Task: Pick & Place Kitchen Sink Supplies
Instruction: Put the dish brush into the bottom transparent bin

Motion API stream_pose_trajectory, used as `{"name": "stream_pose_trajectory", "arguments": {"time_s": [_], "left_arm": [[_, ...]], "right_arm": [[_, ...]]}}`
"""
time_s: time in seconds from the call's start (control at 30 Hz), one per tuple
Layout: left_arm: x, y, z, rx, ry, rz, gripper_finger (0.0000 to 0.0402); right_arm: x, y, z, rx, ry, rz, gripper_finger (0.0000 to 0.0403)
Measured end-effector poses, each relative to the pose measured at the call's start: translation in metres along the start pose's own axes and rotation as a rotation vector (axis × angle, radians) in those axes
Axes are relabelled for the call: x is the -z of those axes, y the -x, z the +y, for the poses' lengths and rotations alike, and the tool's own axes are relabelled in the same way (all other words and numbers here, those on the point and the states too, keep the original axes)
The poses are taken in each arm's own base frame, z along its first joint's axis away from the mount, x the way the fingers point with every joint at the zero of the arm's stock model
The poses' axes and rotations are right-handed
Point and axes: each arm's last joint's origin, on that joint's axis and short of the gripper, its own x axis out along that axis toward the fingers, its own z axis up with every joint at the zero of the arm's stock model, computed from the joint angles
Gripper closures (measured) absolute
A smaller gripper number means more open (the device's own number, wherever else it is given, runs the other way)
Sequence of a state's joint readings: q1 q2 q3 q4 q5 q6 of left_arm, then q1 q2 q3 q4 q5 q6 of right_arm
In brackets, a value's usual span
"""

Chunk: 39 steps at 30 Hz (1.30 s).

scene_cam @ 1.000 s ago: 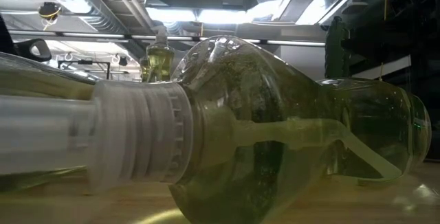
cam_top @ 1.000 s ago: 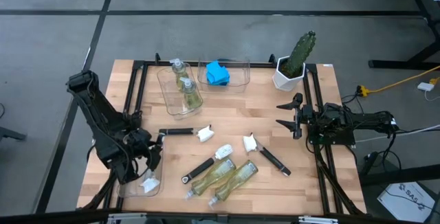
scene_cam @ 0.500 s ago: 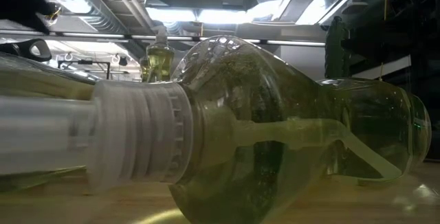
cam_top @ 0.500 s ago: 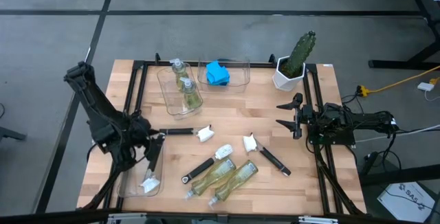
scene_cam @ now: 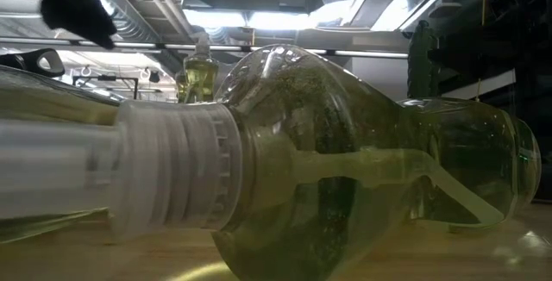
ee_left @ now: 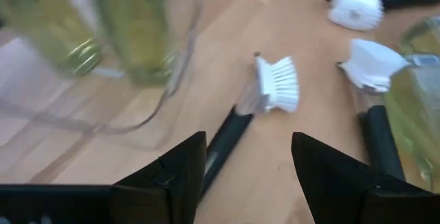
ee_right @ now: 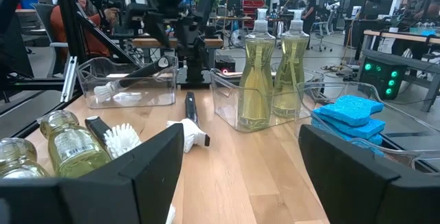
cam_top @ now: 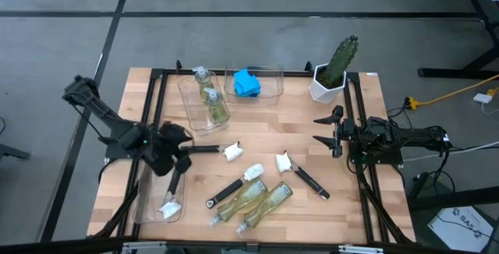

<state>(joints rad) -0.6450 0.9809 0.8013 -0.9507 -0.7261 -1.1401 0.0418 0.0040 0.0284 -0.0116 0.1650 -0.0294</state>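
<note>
Partly sorted table. Two bottles stand in the upper-centre bin, sponges lie in the neighbouring bin, and one brush rests in the lower-left bin. Left: two bottles and three brushes, lower centre. Left gripper, open and empty, hovers well above a brush handle; right gripper, open, waits at centre right near the cactus. Mid-table is bare.
</note>
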Motion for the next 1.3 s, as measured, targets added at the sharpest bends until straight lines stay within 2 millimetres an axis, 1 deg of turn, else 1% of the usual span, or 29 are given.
{"name": "stream_pose_trajectory", "arguments": {"time_s": [0.17,0.3,0.53,0.67,0.9,1.3], "left_arm": [[-0.017,-0.022,-0.013,0.072,-0.116,0.015,0.0194],[-0.027,-0.044,-0.018,0.091,-0.173,0.058,0.0194],[-0.034,-0.092,-0.016,0.069,-0.268,0.194,0.0194],[-0.034,-0.112,-0.016,0.065,-0.33,0.226,0.0194],[-0.03,-0.135,-0.014,0.066,-0.408,0.295,0.0194],[-0.017,-0.155,-0.015,0.024,-0.468,0.376,0.0194]], "right_arm": [[0.0,0.0,0.0,0.0,0.0,0.001,0.0118],[0.0,0.0,0.0,0.0,0.001,0.001,0.0118],[0.0,0.0,0.0,0.0,0.001,0.001,0.0118],[0.0,0.0,0.0,0.0,0.0,0.0,0.0118],[0.0,0.0,0.0,0.0,0.001,0.0,0.0118],[0.0,0.0,0.0,0.0,0.0,0.0,0.0118]]}}
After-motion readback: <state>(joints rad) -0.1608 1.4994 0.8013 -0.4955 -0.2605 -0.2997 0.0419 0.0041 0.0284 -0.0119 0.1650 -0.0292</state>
